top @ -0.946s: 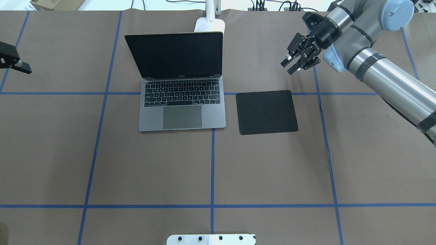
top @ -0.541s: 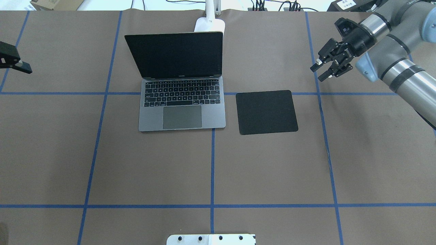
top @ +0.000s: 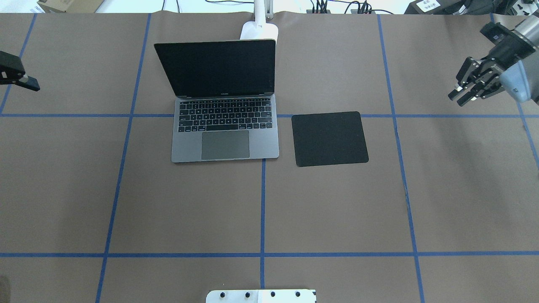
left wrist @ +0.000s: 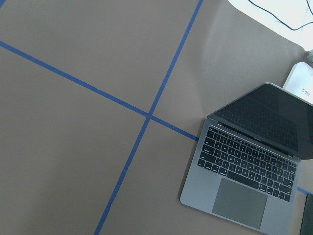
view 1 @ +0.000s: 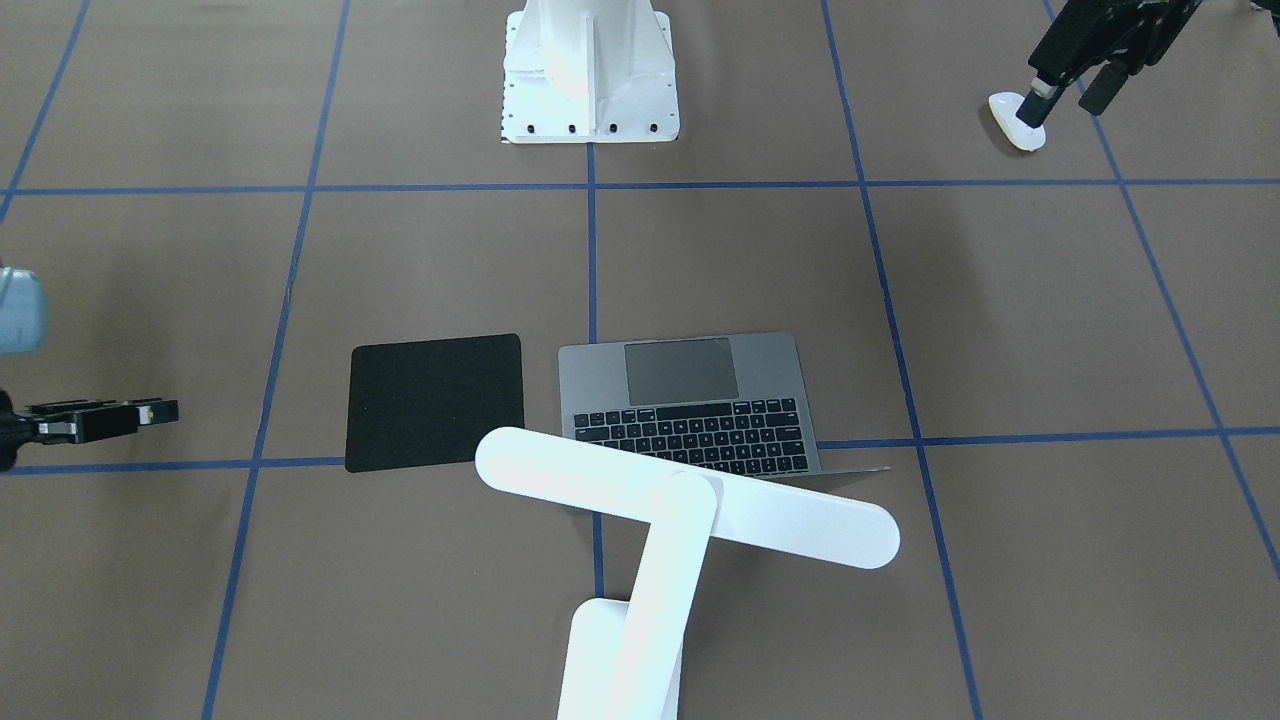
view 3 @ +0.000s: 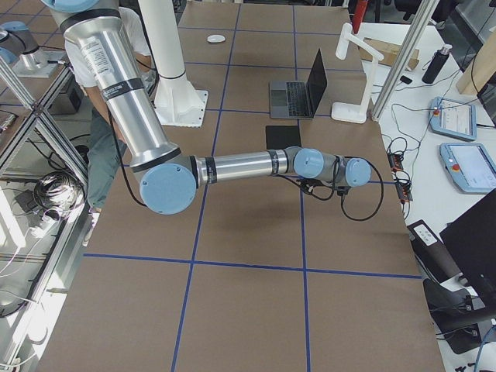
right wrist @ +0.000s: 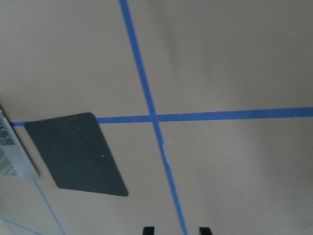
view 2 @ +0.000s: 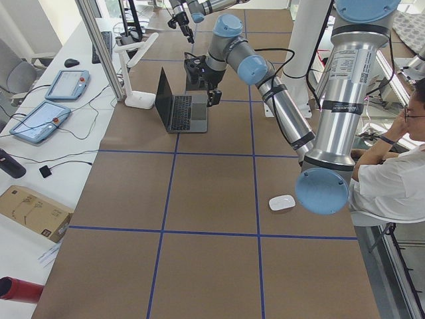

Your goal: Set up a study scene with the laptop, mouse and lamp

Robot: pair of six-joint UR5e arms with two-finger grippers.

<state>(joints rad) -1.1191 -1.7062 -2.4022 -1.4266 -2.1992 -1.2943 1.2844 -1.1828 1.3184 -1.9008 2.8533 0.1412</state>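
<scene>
- Front-facing view: the mouse [view 1: 1017,121] lies at 7 o'clock of the left gripper [view 1: 1060,100], which is raised clear of it, fingers spread, holding nothing.
- Overhead: the right gripper [top: 454,100], fingers parted and empty, hangs at 3 o'clock of the laptop [top: 225,126].
- The lamp [top: 257,29] stands at the laptop's 12 o'clock.

lamp [top: 259,28]: mostly behind laptop [top: 215,69] lid | left gripper [view 1: 1065,93]: cut by left edge

The brown tabletop [left wrist: 68,156] filled most of the frame, with two blue tape lines [left wrist: 122,169] crossing near its centre. At 4 o'clock the laptop [left wrist: 244,171] lay open, its screen dark. A white corner of the lamp [left wrist: 303,81] showed at 2 o'clock, touching the screen's edge in the frame, and a black mat [left wrist: 308,218] sliver at 4 o'clock.
</scene>
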